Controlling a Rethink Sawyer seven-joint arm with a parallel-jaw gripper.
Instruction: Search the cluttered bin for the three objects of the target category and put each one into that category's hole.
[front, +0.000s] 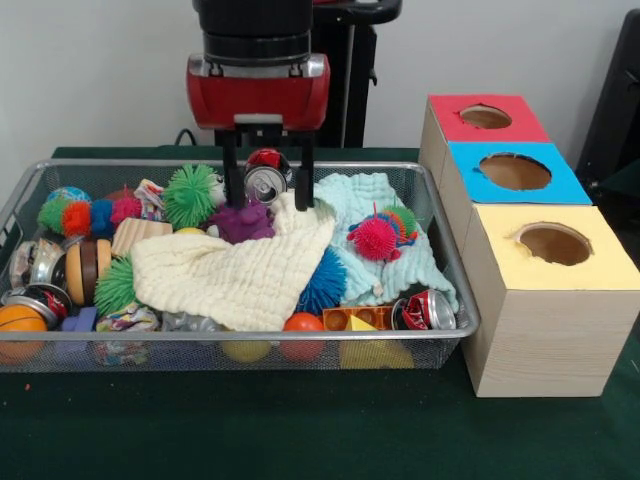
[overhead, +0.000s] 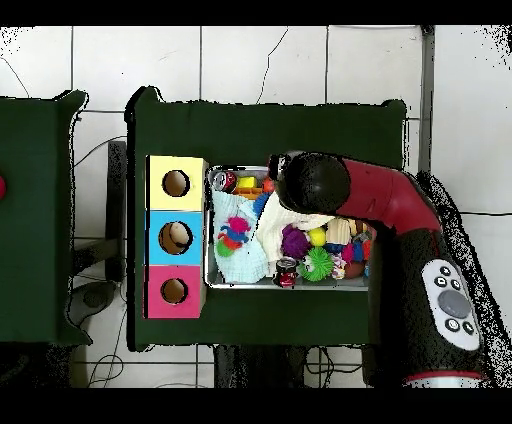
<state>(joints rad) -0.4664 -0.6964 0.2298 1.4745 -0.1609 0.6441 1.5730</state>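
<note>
The wire mesh bin (front: 452, 262) fills the table's left and is full of clutter; it also shows in the overhead view (overhead: 209, 262). My gripper (front: 269, 205) hangs open over the bin's far middle, its fingers (front: 232, 180) either side of a crushed can (front: 265, 184) without gripping it. One spotted white wad (front: 126, 319) lies at the bin's front left by the rim. A second white crumpled piece (front: 150, 194) at the far left may be another. No third shows. The round hole (front: 553, 243) in the yellow-topped box is open and also shows from overhead (overhead: 176, 183).
A cream cloth (front: 235, 275) and a pale mint cloth (front: 365, 198) cover the bin's middle. Pom-pom balls lie around: green (front: 190, 195), purple (front: 243, 222), pink (front: 375, 238). Another can (front: 425, 311) lies front right. Blue-topped (front: 515, 172) and red-topped (front: 485, 117) boxes stand behind the yellow one.
</note>
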